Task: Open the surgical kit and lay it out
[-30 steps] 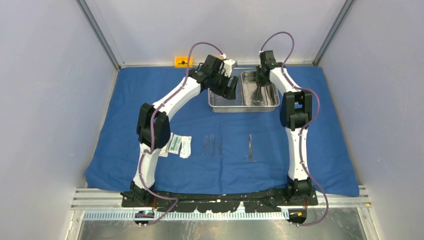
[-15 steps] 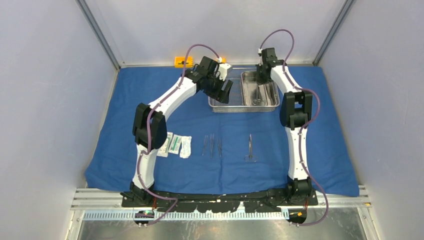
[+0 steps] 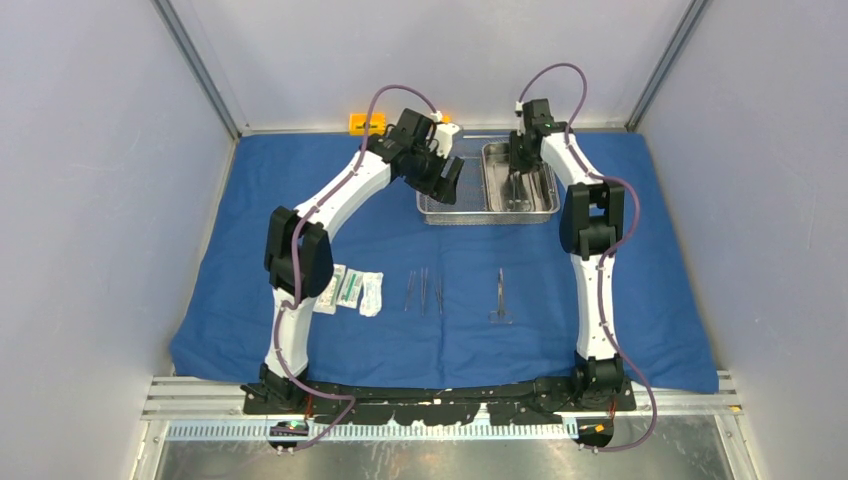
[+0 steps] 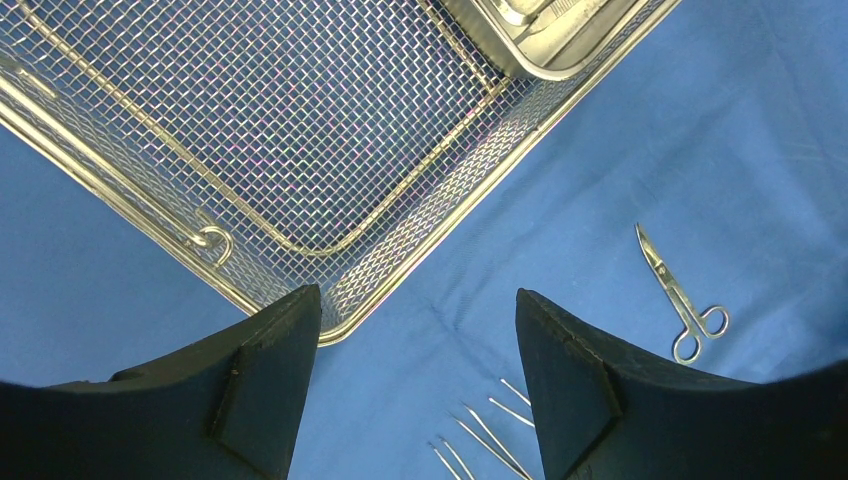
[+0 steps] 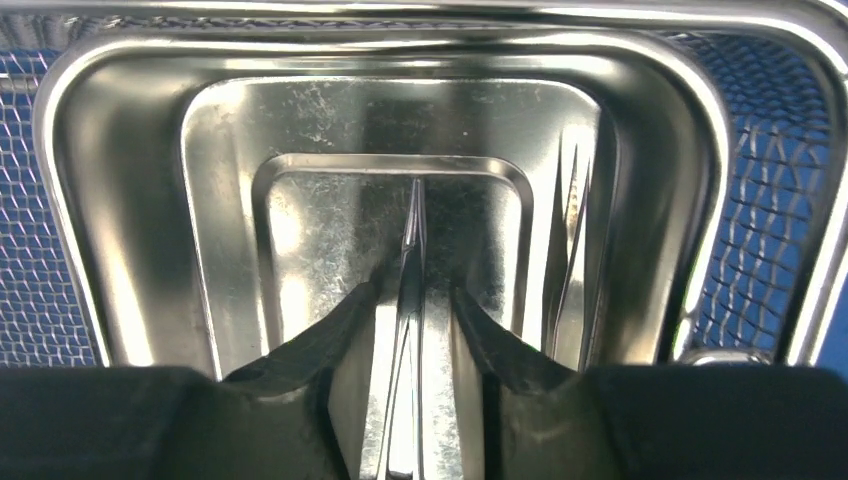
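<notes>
Change over the last second is small. The left gripper [image 4: 415,300] has eased back left, toward the left end of the steel mesh basket [image 3: 430,215]. Its jaws are wide apart and hold nothing, and it hovers over the basket's near corner. The right arm has barely shifted. The right gripper [image 5: 412,290] is still down inside the solid steel tray [image 5: 130,200], which sits in the right half of the basket.

Its fingers [image 5: 330,350] stand narrowly apart, straddling a thin steel instrument [image 5: 412,230] on the tray floor. A sliver of tray shows on either side, so there is no pinch. More thin instruments [image 5: 565,250] lie against the tray's right wall.

Already laid out on the blue cloth wrap [image 3: 650,260] are the packets [image 3: 355,290], forceps [image 3: 424,290] and scissors [image 3: 502,297], in a row near the arms.

Judgement: the left arm is clearing out of the way and the right arm is lined up for the next pick from the tray. The layout is partly done, with the tray instruments still to go.
</notes>
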`<state>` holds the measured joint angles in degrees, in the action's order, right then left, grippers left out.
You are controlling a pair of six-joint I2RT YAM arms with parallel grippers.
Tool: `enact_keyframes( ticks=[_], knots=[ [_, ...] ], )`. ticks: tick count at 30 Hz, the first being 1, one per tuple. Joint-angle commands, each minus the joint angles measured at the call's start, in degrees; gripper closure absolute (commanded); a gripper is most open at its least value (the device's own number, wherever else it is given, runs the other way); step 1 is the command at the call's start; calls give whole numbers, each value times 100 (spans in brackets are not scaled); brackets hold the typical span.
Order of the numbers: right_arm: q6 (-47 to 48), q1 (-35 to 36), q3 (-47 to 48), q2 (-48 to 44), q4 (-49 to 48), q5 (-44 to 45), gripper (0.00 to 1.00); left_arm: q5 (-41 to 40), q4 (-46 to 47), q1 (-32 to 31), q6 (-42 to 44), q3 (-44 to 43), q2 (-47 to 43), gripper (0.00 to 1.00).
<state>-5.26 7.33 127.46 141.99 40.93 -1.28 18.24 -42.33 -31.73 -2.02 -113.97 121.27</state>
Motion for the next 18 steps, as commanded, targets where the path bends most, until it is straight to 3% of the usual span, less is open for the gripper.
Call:
enact_keyframes(
  ticks=[1, 6, 18],
  knots=[
    [23, -7, -427, -345, -58, -21, 58, 151, -61, 35, 70, -201, -10, 27],
    [78, 10, -929, -522, -61, -30, 55, 175, -82, 35, 67, -196, -9, 27],
    [384, 180, -1898, -933, 73, 599, 64, 211, -88, 61, 56, -139, -39, 27]
  ],
)
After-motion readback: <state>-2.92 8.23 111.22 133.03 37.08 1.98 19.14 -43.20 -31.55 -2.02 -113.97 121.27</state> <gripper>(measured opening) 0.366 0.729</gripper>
